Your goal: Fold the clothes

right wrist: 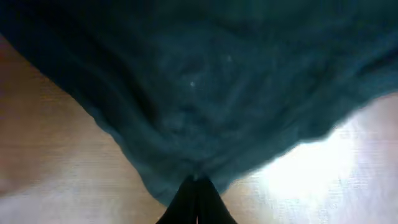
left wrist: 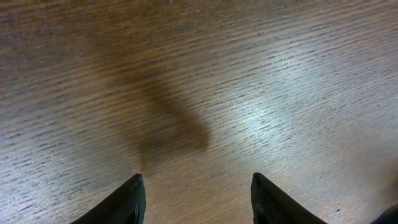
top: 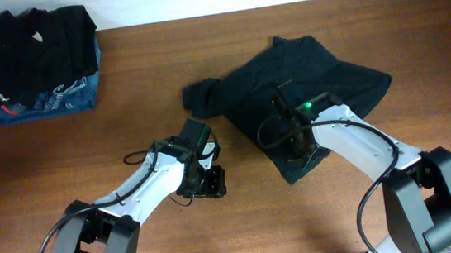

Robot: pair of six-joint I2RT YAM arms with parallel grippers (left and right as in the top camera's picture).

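Observation:
A dark teal T-shirt [top: 305, 86] lies crumpled on the wooden table right of centre, one sleeve sticking out to the left. My right gripper [top: 293, 141] is over its lower part and is shut on a pinch of the shirt's fabric; in the right wrist view the closed fingers [right wrist: 196, 182] meet at the cloth's [right wrist: 205, 81] near edge. My left gripper [top: 206, 182] is open and empty over bare wood to the shirt's lower left; its two fingertips [left wrist: 198, 182] frame only the tabletop.
A stack of folded dark and blue-patterned clothes [top: 37, 66] sits at the table's back left corner. The white wall runs along the table's far edge.

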